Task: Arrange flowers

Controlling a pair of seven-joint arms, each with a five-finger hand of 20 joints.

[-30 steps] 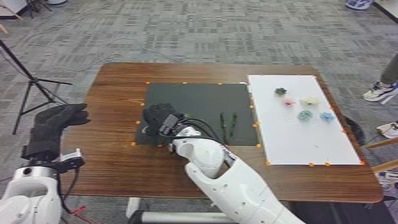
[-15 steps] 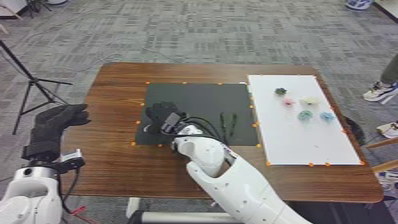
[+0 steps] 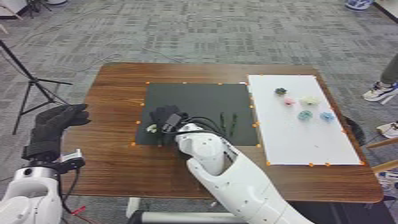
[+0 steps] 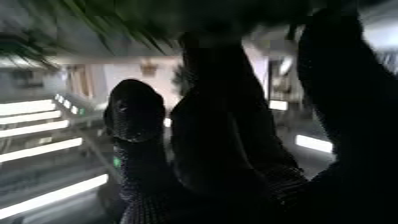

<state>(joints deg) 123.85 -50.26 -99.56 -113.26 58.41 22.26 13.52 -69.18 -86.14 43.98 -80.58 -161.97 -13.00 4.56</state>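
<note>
Flowers [image 3: 305,115] on white board [image 3: 306,145], brown table [image 3: 115,100]

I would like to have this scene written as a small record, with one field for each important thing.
work surface: brown wooden table
dark mat: bears two slender green stems, side by side
white board: right of the mat
flower heads on board: dark green, pink, cream, blue-green, light blue
right hand: over the mat, left of the stems; a small pale thing close by
left hand: at the table's left edge, closed
</note>
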